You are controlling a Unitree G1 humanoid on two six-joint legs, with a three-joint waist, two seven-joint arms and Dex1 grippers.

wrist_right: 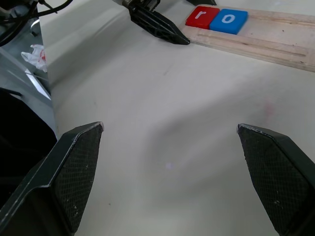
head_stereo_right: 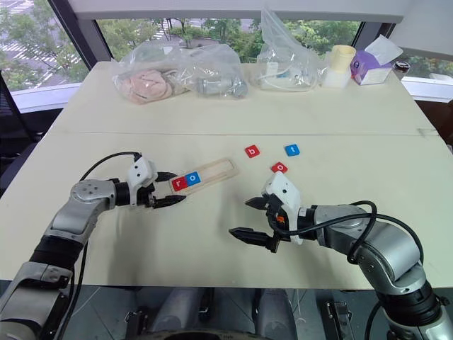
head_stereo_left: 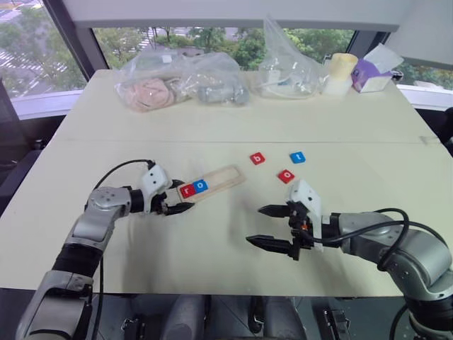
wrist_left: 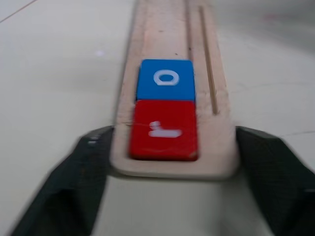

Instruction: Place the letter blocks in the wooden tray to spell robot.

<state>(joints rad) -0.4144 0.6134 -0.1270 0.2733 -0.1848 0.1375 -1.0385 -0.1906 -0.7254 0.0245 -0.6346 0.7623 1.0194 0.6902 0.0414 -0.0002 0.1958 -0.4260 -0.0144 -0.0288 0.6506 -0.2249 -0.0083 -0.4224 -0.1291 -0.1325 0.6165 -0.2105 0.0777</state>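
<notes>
Right now I have the left gripper [head_stereo_left: 180,198] closed in on the near end of the wooden tray [head_stereo_left: 226,175]. In the left wrist view its two black fingers [wrist_left: 88,162] press against the tray's two long sides, so I read it as clamped on the tray, most likely to steady it or square it up while the rest of the word goes in. The tray lies at a slant on the table [head_stereo_left: 212,276], with its far end pointing toward the loose blocks.

Two blocks already sit in the tray at the gripped end, touching each other: a red r [head_stereo_left: 187,190] against the end rim, then a blue o [head_stereo_left: 201,185]. The rest of the tray is bare wood.

Three blocks wait flat on the table beyond the tray's far end: a red b [head_stereo_left: 257,159], a blue t [head_stereo_left: 297,157], and nearer me a red o [head_stereo_left: 286,176]. They are apart from each other and face up, which should make each one easy to pick.

My right gripper [head_stereo_left: 255,225] hovers over bare table near the red o, its jaws spread wide and holding nothing. I judge it is staged there to fetch the b next.

The only readable writing is the white lowercase letter on each block; I see no brand marks.
</notes>
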